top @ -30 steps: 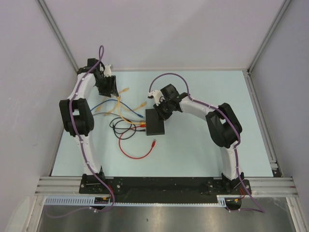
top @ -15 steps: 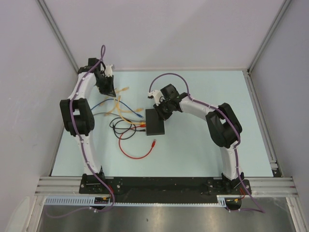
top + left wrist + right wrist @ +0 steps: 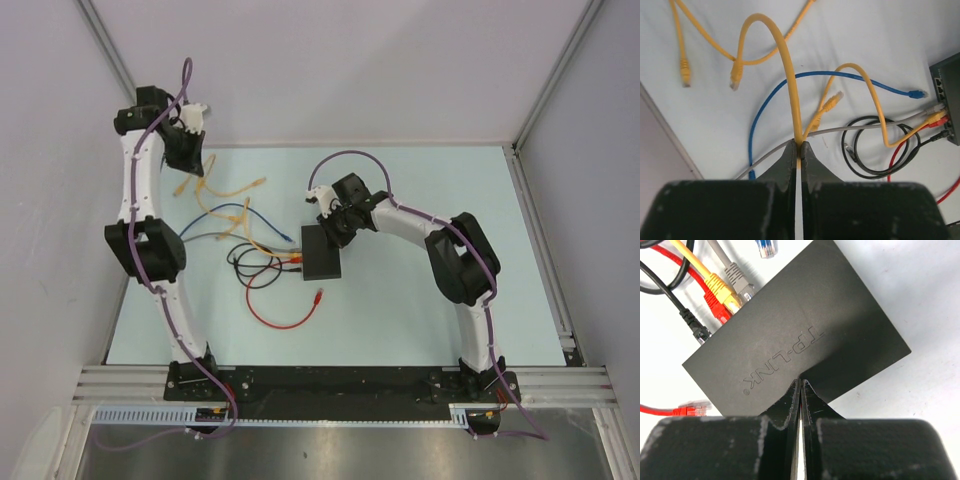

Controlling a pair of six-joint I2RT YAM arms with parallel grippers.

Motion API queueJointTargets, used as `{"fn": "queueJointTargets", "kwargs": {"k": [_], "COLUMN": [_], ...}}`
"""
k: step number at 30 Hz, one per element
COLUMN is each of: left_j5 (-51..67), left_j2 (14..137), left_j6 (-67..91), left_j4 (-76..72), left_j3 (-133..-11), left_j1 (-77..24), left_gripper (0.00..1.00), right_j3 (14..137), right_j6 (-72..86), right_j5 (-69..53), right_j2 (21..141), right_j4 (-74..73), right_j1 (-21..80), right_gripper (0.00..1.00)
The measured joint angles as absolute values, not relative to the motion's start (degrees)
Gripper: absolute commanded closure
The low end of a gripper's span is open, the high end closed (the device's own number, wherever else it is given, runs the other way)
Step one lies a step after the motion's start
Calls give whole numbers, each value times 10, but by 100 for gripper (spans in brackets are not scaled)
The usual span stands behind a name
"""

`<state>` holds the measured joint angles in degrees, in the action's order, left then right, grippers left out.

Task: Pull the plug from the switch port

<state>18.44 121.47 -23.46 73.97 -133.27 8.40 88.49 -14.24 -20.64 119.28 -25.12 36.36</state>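
The main risk is a pull on cord rather than plug. The left gripper pinches a yellow cable well apart from the switch, with slack loops between. Several yellow strands meet at its fingertips, so I cannot tell whether this strand ends in the yellow plug. If the latch holds, hauling could drag the box or let the cord slide out of the pinch.

The switch port lies on the box's left edge, centre of the top view, the plug seated among other plugs. The left arm reaches high into the upper left. The right arm bends in from the right, the right gripper pressed together, tips apparently on the lid
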Motion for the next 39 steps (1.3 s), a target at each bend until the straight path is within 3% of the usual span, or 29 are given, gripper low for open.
{"fn": "queueJointTargets", "kwargs": {"k": [10, 21, 22, 23, 27, 29, 31, 39], "left_j5": [123, 67, 61, 56, 39, 32, 27, 32], "left_j2": [1211, 1189, 1190, 1191, 1203, 1205, 1206, 1207], "left_j6": [-288, -199, -187, -176, -122, -93, -72, -23], "left_j4": [730, 501, 487, 477, 444, 437, 432, 425], "left_j3": [-1385, -1333, -1333, -1334, -1344, -1344, -1343, -1328], "left_j1": [62, 43, 42, 42, 39, 37, 36, 35], "left_gripper": [100, 99, 94, 78, 73, 64, 64, 48], "right_j3": [888, 888, 888, 888, 888, 887, 887, 887], "right_j6": [-142, -142, -142, -142, -142, -142, -142, -142], "right_j5": [-209, -208, -208, -208, -208, -206, -205, -203], "right_j2": [1195, 1195, 1195, 1195, 1195, 1195, 1195, 1195], "right_j4": [-249, -249, -249, -249, -249, -248, -247, -246], "right_j1": [362, 363, 363, 363, 363, 363, 363, 364], "right_gripper": [95, 95, 95, 95, 95, 95, 95, 95]}}
